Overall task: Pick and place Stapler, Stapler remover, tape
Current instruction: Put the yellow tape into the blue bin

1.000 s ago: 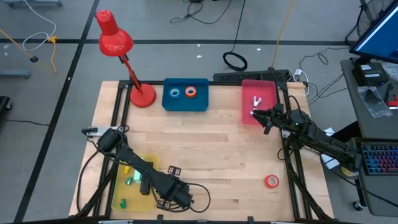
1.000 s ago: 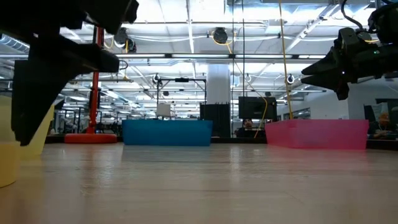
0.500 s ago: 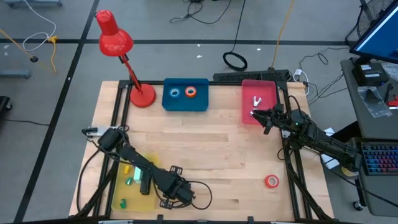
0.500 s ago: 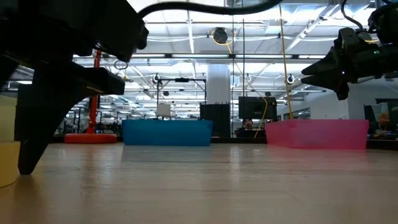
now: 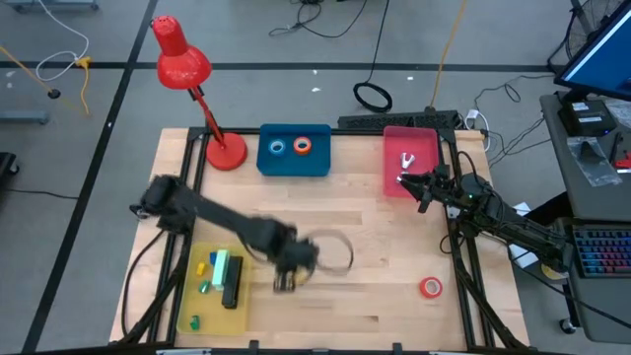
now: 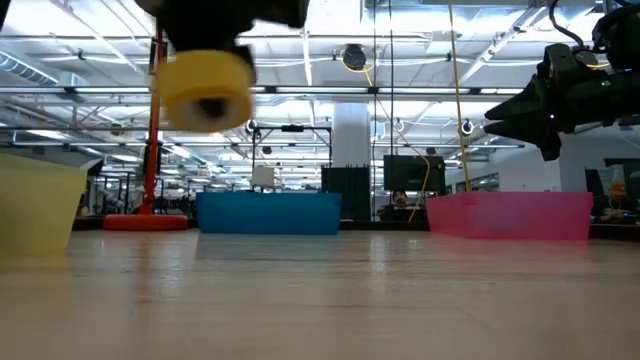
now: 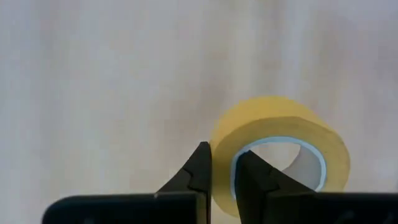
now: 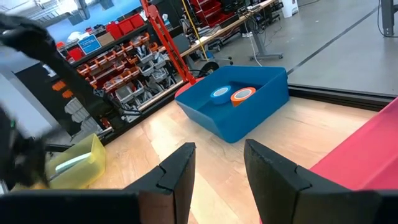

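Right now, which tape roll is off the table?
The yellow roll, pinched through its wall by the left tool and lifted. Blue and orange sit in the blue bin; red lies on the table.

Left gripper — formerly spread low beside the yellow bin — has pinched the yellow tape roll's wall between its fingers and lifted clear.

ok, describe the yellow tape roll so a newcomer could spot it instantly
Start at the yellow tray at the table's front left. Just right of it, the left pincer holds the yellow tape roll above the wood. It's the only roll off the table; the others lie in the blue bin or flat.
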`<state>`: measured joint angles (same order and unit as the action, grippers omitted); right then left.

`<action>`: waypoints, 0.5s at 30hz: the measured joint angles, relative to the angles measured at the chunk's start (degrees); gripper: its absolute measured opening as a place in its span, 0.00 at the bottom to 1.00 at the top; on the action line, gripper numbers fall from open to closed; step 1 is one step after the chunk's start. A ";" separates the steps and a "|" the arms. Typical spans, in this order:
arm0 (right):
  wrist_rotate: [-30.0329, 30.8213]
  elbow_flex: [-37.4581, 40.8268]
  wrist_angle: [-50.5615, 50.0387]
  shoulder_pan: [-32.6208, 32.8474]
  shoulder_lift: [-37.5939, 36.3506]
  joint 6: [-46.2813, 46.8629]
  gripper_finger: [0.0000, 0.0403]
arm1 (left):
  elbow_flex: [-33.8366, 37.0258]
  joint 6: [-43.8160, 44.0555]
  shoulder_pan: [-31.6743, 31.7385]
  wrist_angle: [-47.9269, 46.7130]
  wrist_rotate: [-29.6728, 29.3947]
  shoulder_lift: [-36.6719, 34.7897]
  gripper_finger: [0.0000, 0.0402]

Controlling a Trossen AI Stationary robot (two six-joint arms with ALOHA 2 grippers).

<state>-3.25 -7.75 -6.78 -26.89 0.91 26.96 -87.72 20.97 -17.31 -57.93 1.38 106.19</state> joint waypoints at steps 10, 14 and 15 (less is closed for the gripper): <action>0.15 0.00 0.04 0.00 0.00 0.46 0.32 | -0.07 -8.39 26.57 -0.72 -25.35 -15.07 0.09; 0.15 0.00 0.06 0.00 0.00 0.85 0.32 | -0.07 -17.53 38.57 3.84 -20.74 -14.78 0.09; 0.15 0.00 0.06 0.00 0.00 0.85 0.32 | -0.08 -19.21 40.95 4.93 -19.50 -14.02 0.09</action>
<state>-3.09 -7.75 -6.72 -26.89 0.91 27.81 -87.81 1.76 23.64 -52.99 -18.12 92.16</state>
